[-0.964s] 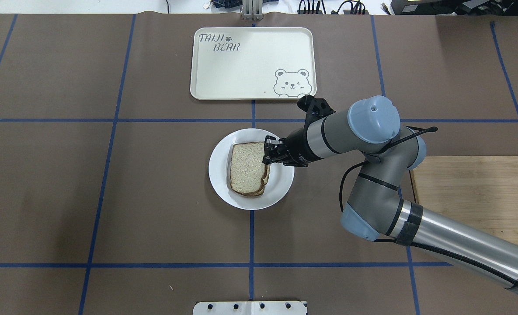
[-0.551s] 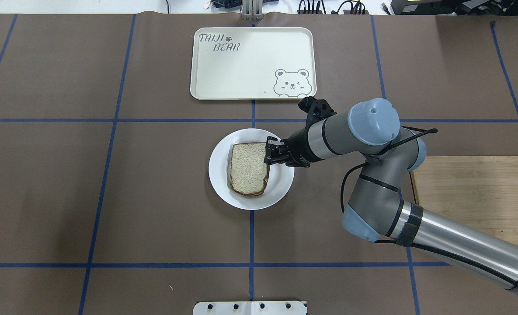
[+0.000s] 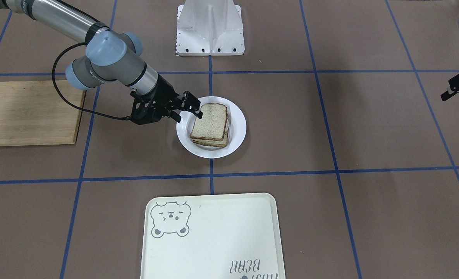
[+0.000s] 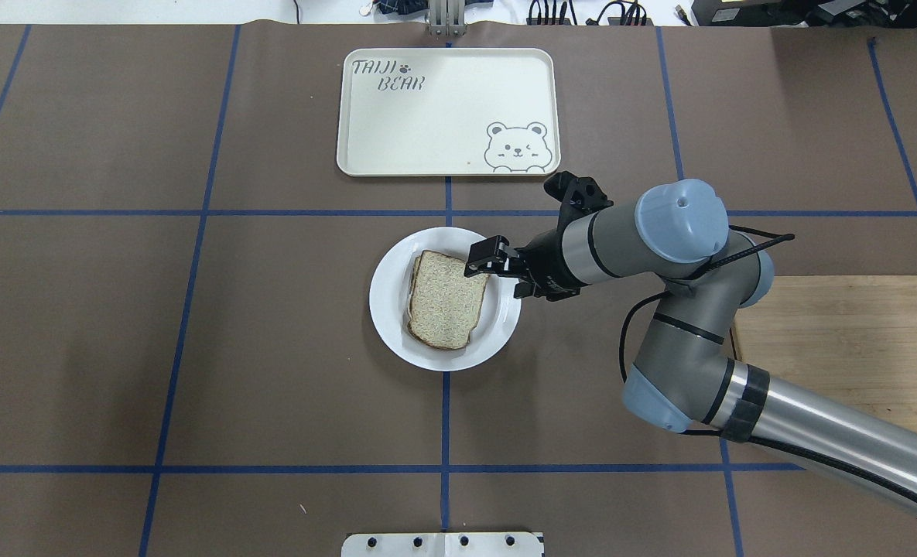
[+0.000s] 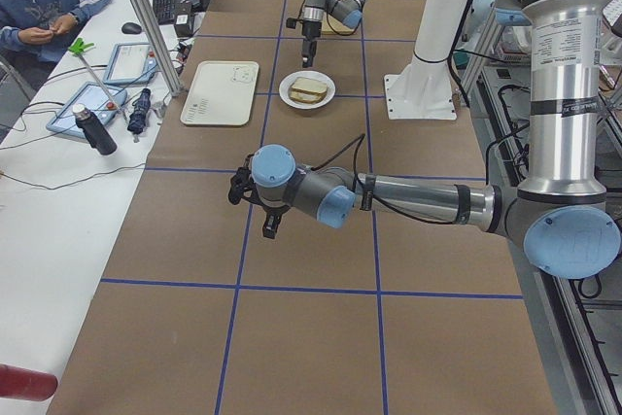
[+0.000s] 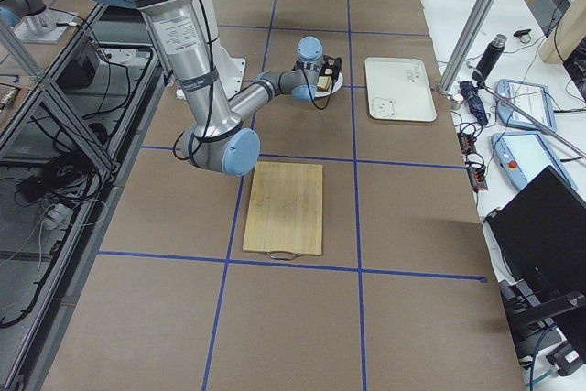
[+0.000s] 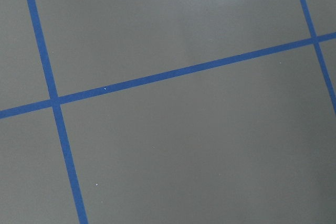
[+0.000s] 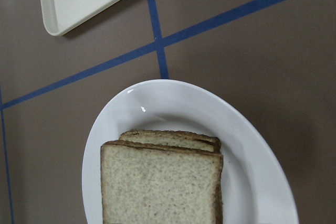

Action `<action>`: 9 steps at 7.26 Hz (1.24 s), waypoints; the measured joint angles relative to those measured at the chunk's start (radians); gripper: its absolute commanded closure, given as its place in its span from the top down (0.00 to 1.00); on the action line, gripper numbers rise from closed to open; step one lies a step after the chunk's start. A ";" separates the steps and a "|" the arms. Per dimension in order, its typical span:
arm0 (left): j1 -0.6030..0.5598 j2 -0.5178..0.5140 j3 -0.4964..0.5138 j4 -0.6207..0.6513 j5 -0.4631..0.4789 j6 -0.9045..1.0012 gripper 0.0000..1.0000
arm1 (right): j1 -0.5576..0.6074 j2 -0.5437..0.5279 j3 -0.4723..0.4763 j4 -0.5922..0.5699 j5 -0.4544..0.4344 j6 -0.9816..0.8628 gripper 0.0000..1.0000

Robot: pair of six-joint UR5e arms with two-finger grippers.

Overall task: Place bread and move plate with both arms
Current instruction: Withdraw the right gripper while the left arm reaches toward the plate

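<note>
- White plate (image 4: 391, 309) sat at mid-worktop (image 4: 272, 348), on the grid line short of the tray (image 4: 446, 112); the bread (image 4: 446, 298) lay on it, stacked on a second slice (image 3: 210, 142).
- Right gripper (image 4: 495, 277) hung over the plate's rim, its fingers spread wide and holding nothing. One fingertip was just beside the bread's corner.
- Left gripper (image 3: 458, 97) was well apart from the plate, over bare worktop, fingers apart and empty.
- Placing looked done; the two-arm plate move was not yet begun.
- Risk: the near fingertip could catch the crust on the way out and drag the slice askew, because it sat so close to the corner.
- Risk: the rim is thin and glossy. An uneven pinch from the two sides would likely tilt the plate, and the loose top slice might slide off the lower one.
- Against a second earlier, the right gripper had backed off from above the bread's edge toward the board (image 4: 837, 348) side. The bread had also turned a little, one corner now nearer the gripper.
</note>
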 measured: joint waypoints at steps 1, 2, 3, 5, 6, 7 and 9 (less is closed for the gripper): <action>0.027 -0.016 -0.048 -0.003 -0.020 -0.122 0.98 | 0.049 -0.041 0.026 -0.001 0.047 -0.031 1.00; 0.095 -0.053 -0.097 -0.006 -0.025 -0.278 0.98 | 0.126 -0.083 0.042 -0.002 0.123 -0.071 1.00; 0.185 -0.118 -0.126 -0.023 -0.012 -0.465 0.98 | 0.227 -0.138 0.051 -0.003 0.227 -0.136 1.00; 0.399 -0.261 -0.127 -0.072 0.090 -0.788 0.98 | 0.434 -0.293 0.057 -0.004 0.417 -0.364 1.00; 0.501 -0.340 -0.095 -0.082 0.166 -0.904 0.97 | 0.509 -0.376 0.055 -0.006 0.462 -0.494 1.00; 0.586 -0.414 -0.042 -0.101 0.244 -0.994 0.95 | 0.565 -0.457 0.049 -0.012 0.479 -0.635 1.00; 0.689 -0.478 0.086 -0.293 0.322 -1.146 0.93 | 0.639 -0.547 0.038 -0.094 0.475 -0.900 1.00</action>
